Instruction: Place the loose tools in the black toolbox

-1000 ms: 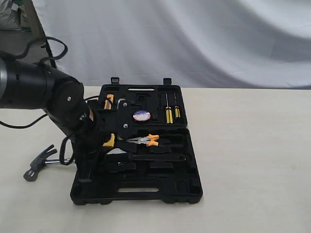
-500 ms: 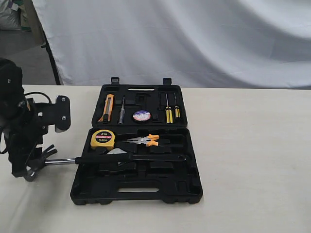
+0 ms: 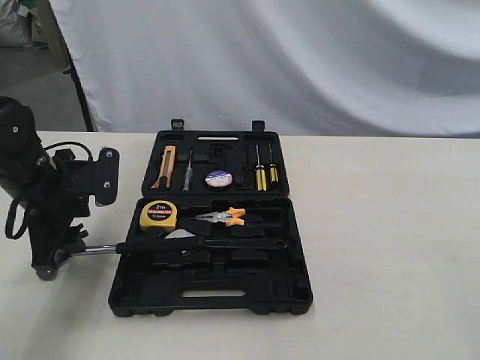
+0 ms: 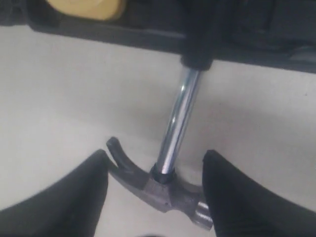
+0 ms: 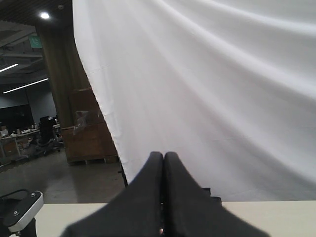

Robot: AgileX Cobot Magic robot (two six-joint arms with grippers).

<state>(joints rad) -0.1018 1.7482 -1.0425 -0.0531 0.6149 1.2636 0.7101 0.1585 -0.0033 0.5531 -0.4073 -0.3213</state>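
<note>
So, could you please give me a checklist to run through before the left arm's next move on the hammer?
1. Left tool open: ok.
2. Hammer head between its fingers: ok.
3. Fingers touching the head: cannot tell.
4. Hammer seated in the toolbox: not ok; handle lies across it, head outside over the table.
5. Right tool clear of the work: ok; shut, pointing at the curtain.

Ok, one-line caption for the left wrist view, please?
Left gripper, open, straddles the head of the claw hammer, whose handle reaches into the black toolbox.
</note>
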